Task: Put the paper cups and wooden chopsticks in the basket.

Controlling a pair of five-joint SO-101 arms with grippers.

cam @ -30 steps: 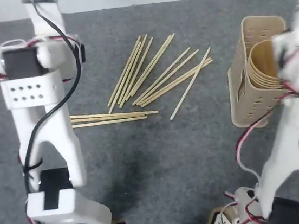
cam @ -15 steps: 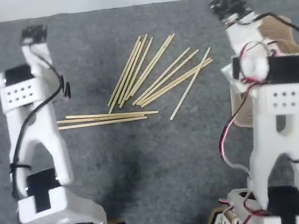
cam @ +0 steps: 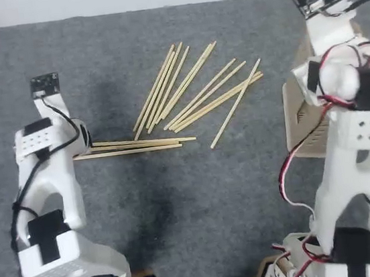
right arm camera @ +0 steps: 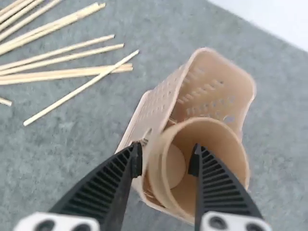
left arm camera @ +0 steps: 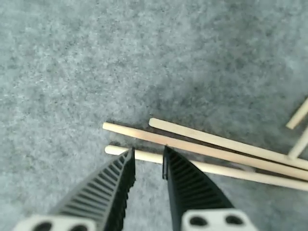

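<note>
Wooden chopsticks [cam: 192, 90] lie loose on the grey mat [cam: 201, 211], none of them in the basket [cam: 302, 117] yet. The three sticks [cam: 135, 144] farthest from the basket lie side by side, their far ends pointing away from it. The left gripper [left arm camera: 147, 156] hangs right over those ends, jaws a narrow gap apart, with the nearest stick crossing under both tips. As I judge it, the jaws close almost along that stick, so closing here would likely skate over it. The wrist wants a turn until the jaws straddle the stick across its width, and a hold a little in from the end would keep it from pivoting. Taking one or two sticks at a time looks safer than all three. Between that trio and the basket the larger fan of sticks is spread out, untouched. The basket holds the nested paper cups [right arm camera: 216, 159] upright, so that half looks done. Over it sits the right gripper [right arm camera: 166, 147], jaws wide apart on either side of the cup rim, clamping nothing. It should lift clear without dragging the rim, leaving the basket mouth free for sticks dropped in end first.
</note>
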